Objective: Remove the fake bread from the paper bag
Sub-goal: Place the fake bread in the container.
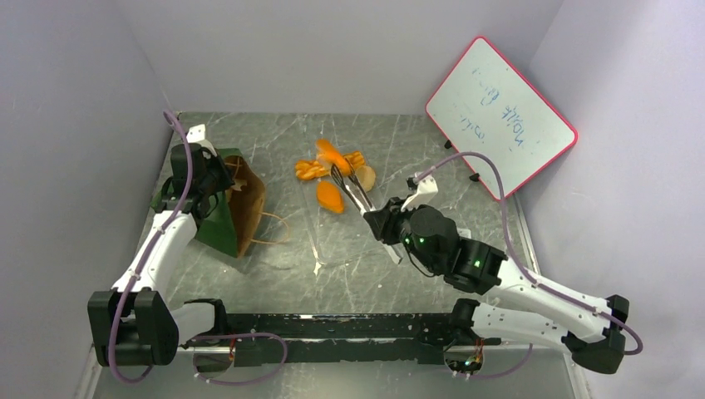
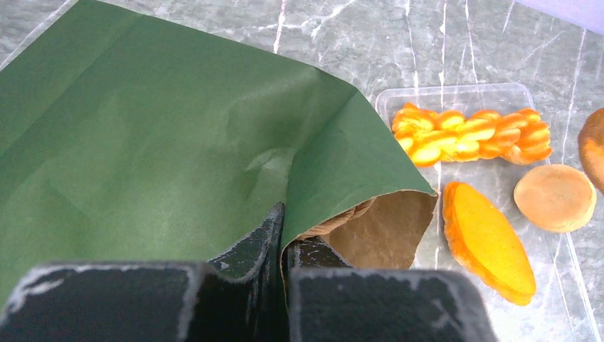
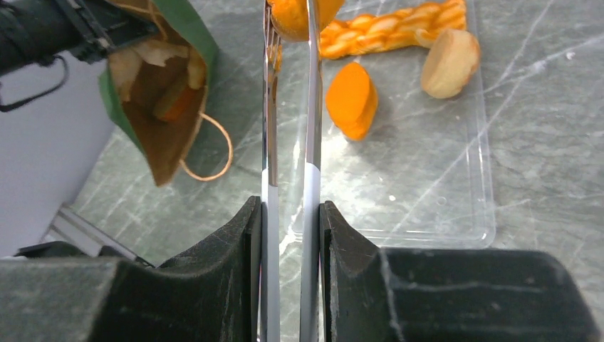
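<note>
Green paper bag (image 2: 142, 142) pinched in left tool (image 2: 283, 246) — right tool (image 3: 288, 214) clenched on metal tongs (image 3: 311, 107) gripping bread (image 3: 290, 16).

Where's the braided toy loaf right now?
In the left wrist view, the orange braided toy loaf lies at the far end of the clear plastic tray, right of the dark green paper bag, behind the pale round bun.

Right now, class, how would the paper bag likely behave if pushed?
Probably floppy: the paper bag shows creases and a curled rim. Likely light and tippy: it sits tilted, its rim pinched by the left gripper.
</note>
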